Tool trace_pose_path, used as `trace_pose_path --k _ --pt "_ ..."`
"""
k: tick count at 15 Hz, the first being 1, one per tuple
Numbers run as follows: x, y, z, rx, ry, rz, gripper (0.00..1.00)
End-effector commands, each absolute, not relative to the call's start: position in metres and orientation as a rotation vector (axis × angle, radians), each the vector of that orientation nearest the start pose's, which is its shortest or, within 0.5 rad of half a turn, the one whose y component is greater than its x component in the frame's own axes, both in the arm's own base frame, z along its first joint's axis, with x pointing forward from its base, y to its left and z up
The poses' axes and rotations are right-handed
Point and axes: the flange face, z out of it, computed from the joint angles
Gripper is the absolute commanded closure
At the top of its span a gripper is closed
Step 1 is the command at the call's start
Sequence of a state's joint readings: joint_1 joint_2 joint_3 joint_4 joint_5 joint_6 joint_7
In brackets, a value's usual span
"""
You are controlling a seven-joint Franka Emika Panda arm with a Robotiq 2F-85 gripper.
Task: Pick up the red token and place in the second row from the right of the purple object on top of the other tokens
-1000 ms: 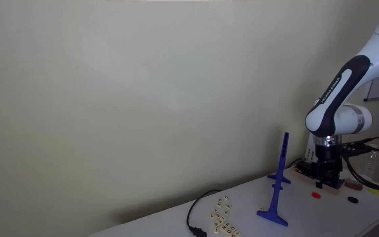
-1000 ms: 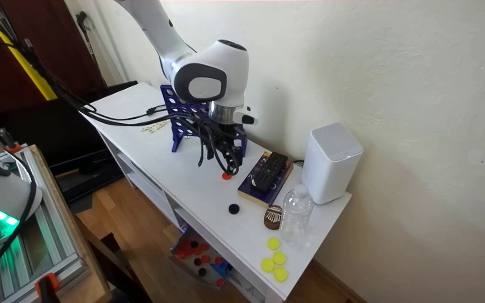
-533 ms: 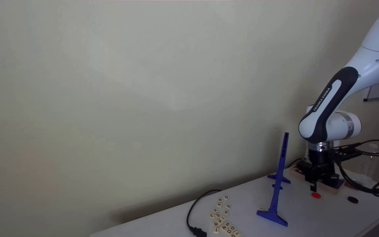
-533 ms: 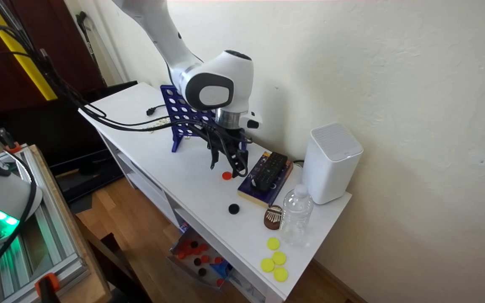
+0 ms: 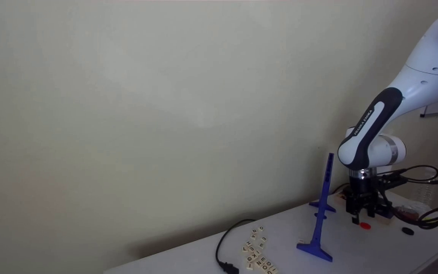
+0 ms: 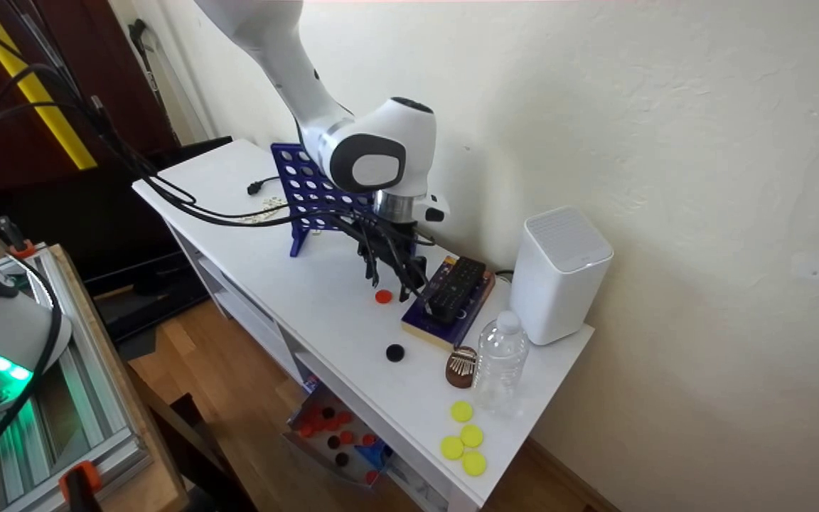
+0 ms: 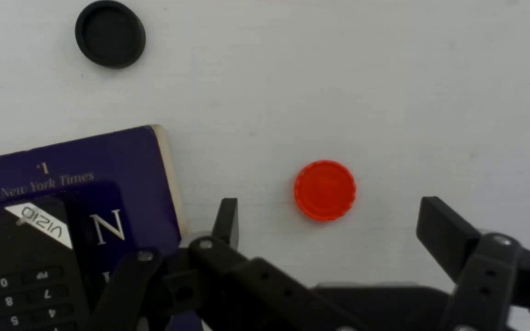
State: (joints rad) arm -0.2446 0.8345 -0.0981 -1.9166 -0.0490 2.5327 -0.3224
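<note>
At wrist-view twelve o'clock from the spread, empty end effector (image 7: 331, 217), the red token (image 7: 325, 190), likely light and stiff, wants edgewise pinching at three and nine.

Wrist view close, looking down, both exterior views farther back (white table (image 6: 338, 313) in all three)

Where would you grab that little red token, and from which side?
I'd grip the red token by its notched rim, at two opposite points, coming down from above. It lies flat on the white table, so likely only that thin edge offers a hold. The wrist view shows the open gripper spread wider than the token.
</note>
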Motion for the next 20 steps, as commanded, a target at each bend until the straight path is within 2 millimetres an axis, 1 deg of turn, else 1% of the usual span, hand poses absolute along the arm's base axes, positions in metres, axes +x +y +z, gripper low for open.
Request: trace_pose_path --k 1,9,14,16,17,18,19,20 --pt "0.551 -0.197 0.029 -3.142 -0.115 0.412 0.00" --pt "0.554 -0.201 0.019 -3.135 -0.151 0.492 0.00" --pt "0.554 -0.207 0.015 -3.122 -0.165 0.531 0.00" --pt "0.554 -0.209 0.016 -3.120 -0.170 0.545 0.07" --pt "0.555 -0.209 0.016 -3.121 -0.171 0.547 0.09" --pt "0.556 -0.210 0.017 -3.121 -0.175 0.549 0.17" --pt "0.556 -0.210 0.017 -3.122 -0.178 0.552 0.29" --pt "0.556 -0.210 0.017 -3.123 -0.183 0.556 0.30"
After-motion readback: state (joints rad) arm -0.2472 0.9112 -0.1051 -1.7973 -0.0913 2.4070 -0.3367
